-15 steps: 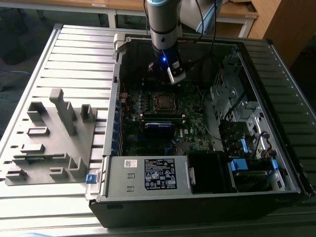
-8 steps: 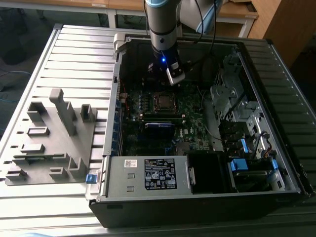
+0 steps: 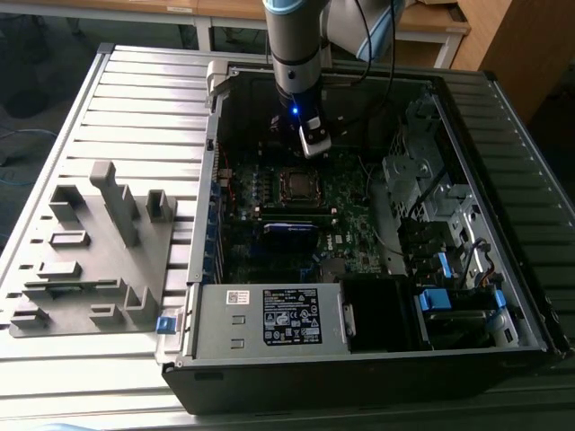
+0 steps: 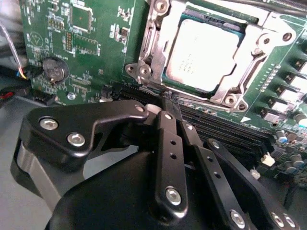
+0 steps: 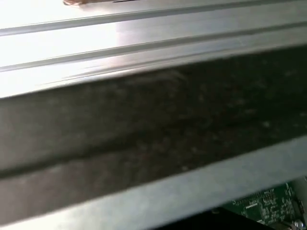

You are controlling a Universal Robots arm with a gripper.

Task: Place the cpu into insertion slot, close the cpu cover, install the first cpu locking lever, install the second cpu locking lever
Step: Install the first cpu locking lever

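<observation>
One cpu (image 4: 205, 51) just beyond fingers (image 4: 169, 125)

In the first wrist view I see pale ribbed metal (image 5: 144, 33) with long ridges running across it, brightly lit. Beside it runs a wide dark band (image 5: 158, 124), blurred, then a lighter grey strip (image 5: 158, 191). At one corner I can make out a bit of green circuit board (image 5: 264, 206) with small white markings.
</observation>
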